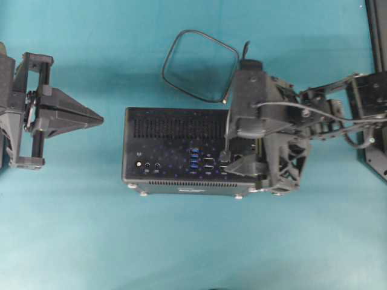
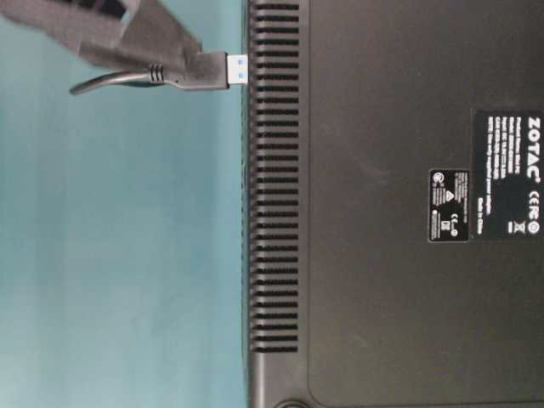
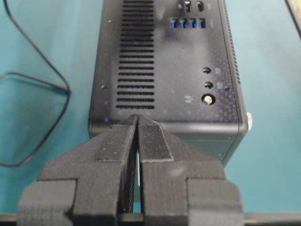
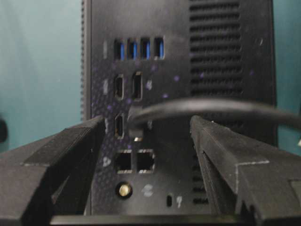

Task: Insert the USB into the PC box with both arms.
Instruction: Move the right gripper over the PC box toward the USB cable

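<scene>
Teal cloth (image 1: 72,229) is seen beneath the PC box (image 1: 175,127), which lies near the middle of the overhead view with its port face turned upward; a vent grille (image 1: 178,128) and four blue ports (image 1: 194,158) can be made out on that face. The USB (image 1: 225,156) is shown with its plug resting against the port face near the box's right end, its thin cable looping away over the cloth beyond the far edge of the box. Whether the plug is seated in a socket cannot be told. The right gripper (image 4: 146,136) is held above that end of the box with its fingers spread wide apart, one on either side of the plug and cable, neither touching them. The left gripper (image 1: 100,117) is positioned on the cloth side, just beside the box's left end but clear of it, with its fingers pressed together and nothing held between them.
</scene>
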Robot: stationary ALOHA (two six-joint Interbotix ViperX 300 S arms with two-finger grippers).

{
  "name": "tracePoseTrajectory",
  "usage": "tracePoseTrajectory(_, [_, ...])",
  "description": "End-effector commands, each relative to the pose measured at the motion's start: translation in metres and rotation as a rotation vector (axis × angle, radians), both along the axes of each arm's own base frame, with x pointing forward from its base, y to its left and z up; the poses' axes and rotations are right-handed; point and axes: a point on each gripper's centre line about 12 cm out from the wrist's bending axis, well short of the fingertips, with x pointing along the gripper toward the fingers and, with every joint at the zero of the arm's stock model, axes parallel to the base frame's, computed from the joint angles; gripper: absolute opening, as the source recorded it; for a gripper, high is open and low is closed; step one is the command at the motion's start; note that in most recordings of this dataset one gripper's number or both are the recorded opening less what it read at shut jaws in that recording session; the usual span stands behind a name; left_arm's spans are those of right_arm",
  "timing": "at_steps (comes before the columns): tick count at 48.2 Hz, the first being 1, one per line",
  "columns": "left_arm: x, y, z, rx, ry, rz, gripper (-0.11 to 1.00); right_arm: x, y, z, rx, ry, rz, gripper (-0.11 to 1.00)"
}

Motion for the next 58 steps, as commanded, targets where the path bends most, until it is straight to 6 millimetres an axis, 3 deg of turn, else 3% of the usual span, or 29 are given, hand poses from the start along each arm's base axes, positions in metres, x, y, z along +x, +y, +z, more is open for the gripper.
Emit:
tracePoseTrajectory(1, [0.002, -0.001, 0.011, 0.002, -0.029, -0.004, 0.0, 0.004, 0.0, 0.016, -0.002, -0.045, -0.003, 0.76])
tracePoseTrajectory(10, [0.002, -0.002, 0.01, 0.003, -0.028, -0.007, 0.0, 0.005, 0.001, 0.019, -0.008, -0.047, 0.001, 0.72])
tracePoseTrajectory(25, [0.002, -0.002, 0.012, 0.003, -0.032, -0.007, 0.0, 0.005, 0.004, 0.019, -0.001, -0.046, 0.006, 0.45])
tracePoseTrajectory(58, [0.002, -0.002, 0.012, 0.002, -0.035, -0.007, 0.0, 0.005, 0.011, 0.025, 0.006, -0.061, 0.022, 0.13])
